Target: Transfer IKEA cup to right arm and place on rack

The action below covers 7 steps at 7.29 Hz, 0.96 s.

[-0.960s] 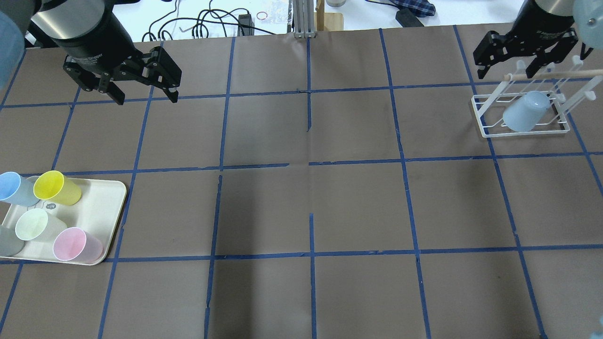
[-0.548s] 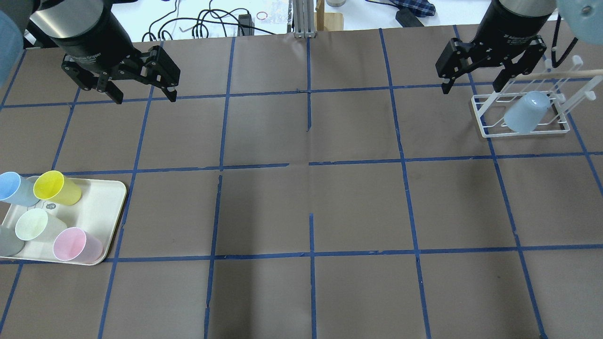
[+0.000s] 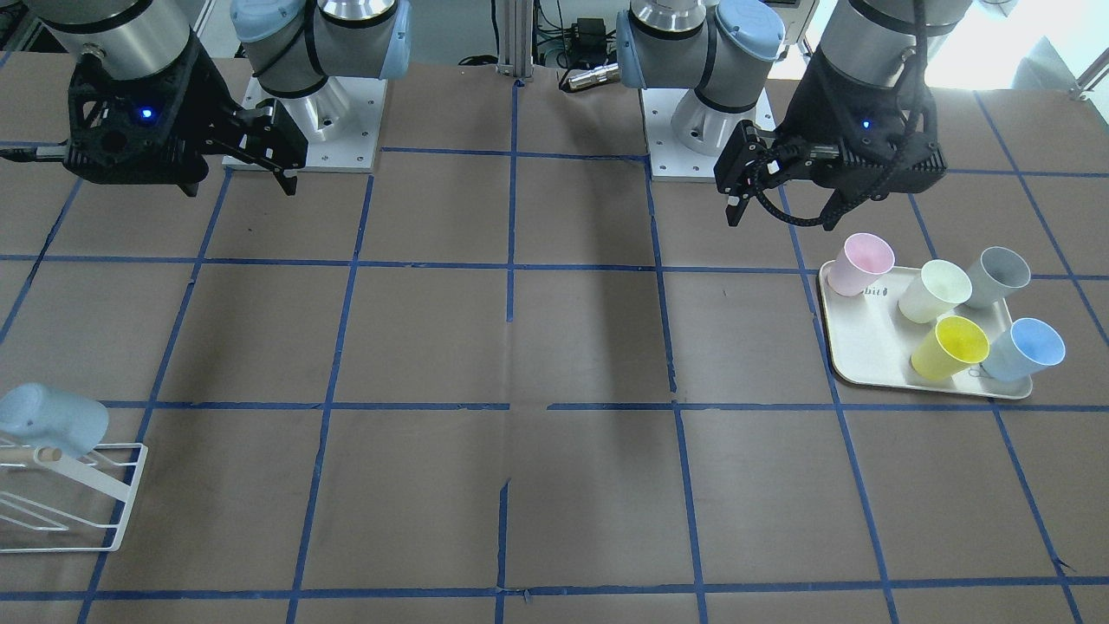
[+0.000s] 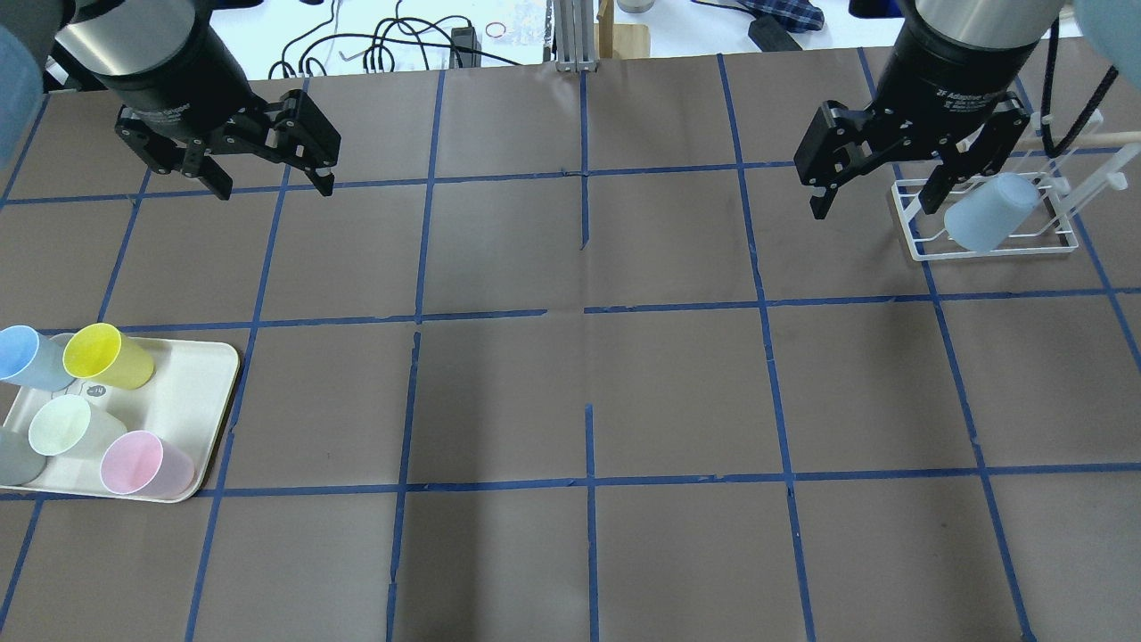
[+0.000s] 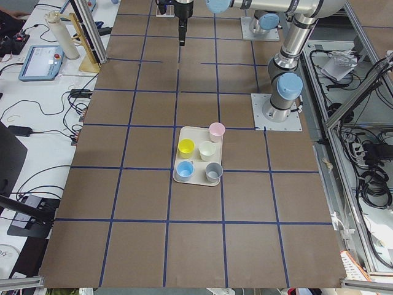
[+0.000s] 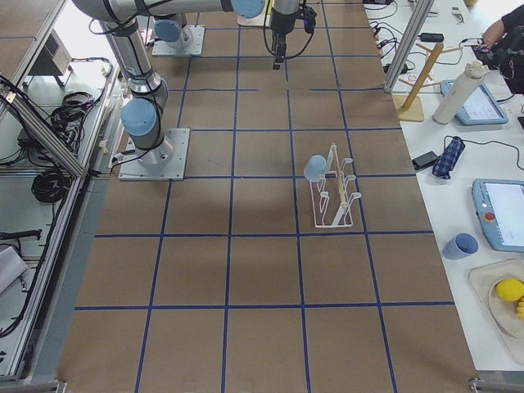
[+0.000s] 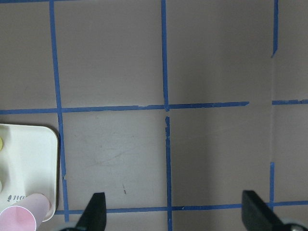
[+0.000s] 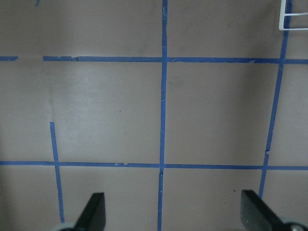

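The pale blue IKEA cup (image 4: pixel 985 214) hangs upside down and tilted on a prong of the white wire rack (image 4: pixel 918 245) at the far right. It also shows in the front view (image 3: pixel 52 420) and the right exterior view (image 6: pixel 315 168). My right gripper (image 4: pixel 874 201) is open and empty, just left of the rack and above the table; its wrist view shows only a rack corner (image 8: pixel 293 14). My left gripper (image 4: pixel 272 183) is open and empty at the far left, above bare table beyond the tray.
A cream tray (image 4: pixel 192 383) at the near left holds a second blue cup (image 4: pixel 27 357), a yellow cup (image 4: pixel 107 355), a pale green cup (image 4: pixel 67 426), a pink cup (image 4: pixel 143 464) and a grey cup (image 4: pixel 13 455). Brown paper with blue tape lines covers the table.
My right gripper has moved left and toward the robot, from over the rack to beside it, still open. The blue cup stays on the rack. The left gripper has hardly moved.
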Each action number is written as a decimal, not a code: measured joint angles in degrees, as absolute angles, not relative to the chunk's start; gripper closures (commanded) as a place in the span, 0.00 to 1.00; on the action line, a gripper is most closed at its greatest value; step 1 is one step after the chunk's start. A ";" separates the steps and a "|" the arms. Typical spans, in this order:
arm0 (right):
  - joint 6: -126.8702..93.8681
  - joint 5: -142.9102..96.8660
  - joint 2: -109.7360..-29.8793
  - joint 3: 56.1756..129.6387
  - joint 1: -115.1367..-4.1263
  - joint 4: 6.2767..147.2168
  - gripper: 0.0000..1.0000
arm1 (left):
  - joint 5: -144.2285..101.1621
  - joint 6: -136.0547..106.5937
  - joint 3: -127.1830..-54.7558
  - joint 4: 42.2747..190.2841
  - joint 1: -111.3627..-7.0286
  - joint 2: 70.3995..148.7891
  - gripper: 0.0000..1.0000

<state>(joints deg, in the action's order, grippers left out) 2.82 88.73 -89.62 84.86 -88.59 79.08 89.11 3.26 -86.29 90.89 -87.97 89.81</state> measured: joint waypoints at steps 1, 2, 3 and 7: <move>2.73 88.61 -89.66 85.19 -88.86 80.27 0.00 | 89.08 3.25 -86.45 90.89 -88.00 89.67 0.00; 2.79 88.75 -89.57 85.42 -88.97 82.25 0.00 | 89.14 3.25 -86.56 90.88 -88.04 89.57 0.00; 2.87 89.14 -89.49 85.46 -89.00 83.37 0.00 | 89.18 3.25 -86.51 90.88 -88.05 89.58 0.00; 2.78 89.39 -89.31 85.43 -89.03 85.64 0.00 | 89.21 3.34 -86.46 90.88 -88.07 89.53 0.00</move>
